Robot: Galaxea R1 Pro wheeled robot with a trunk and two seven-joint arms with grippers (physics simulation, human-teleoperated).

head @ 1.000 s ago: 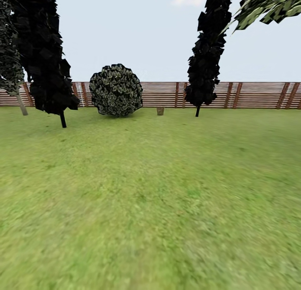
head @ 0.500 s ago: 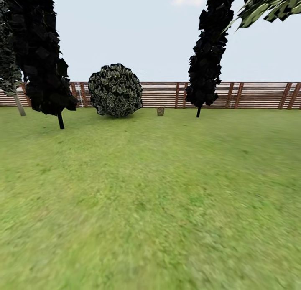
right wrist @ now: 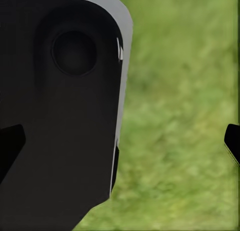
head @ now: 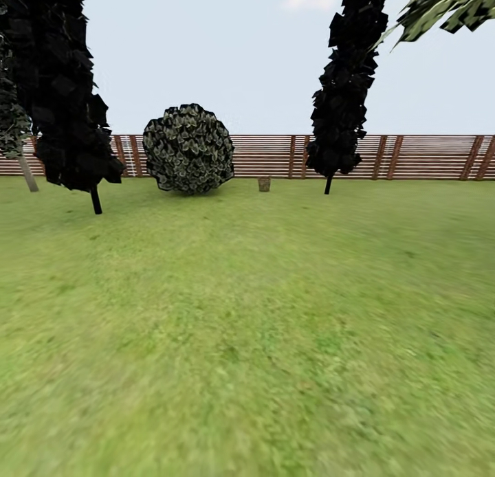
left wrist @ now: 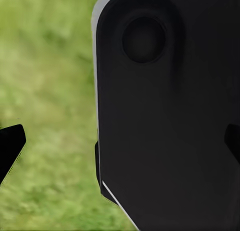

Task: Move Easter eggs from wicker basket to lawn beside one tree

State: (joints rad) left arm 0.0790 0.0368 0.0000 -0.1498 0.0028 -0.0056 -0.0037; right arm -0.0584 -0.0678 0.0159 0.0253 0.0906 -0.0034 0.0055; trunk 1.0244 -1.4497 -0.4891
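The lawn spreads broad and flat, green with faint yellowish patches, back to the brown slatted fence that closes the garden. Far off, at the lawn's far edge just before the fence, stands a small brownish object, upright, possibly the wicker basket; it is too small to tell. At the lawn's far left edge a bare grey-brown trunk leans slightly, its foliage mostly cut off. Blurred grass also shows in both wrist views.
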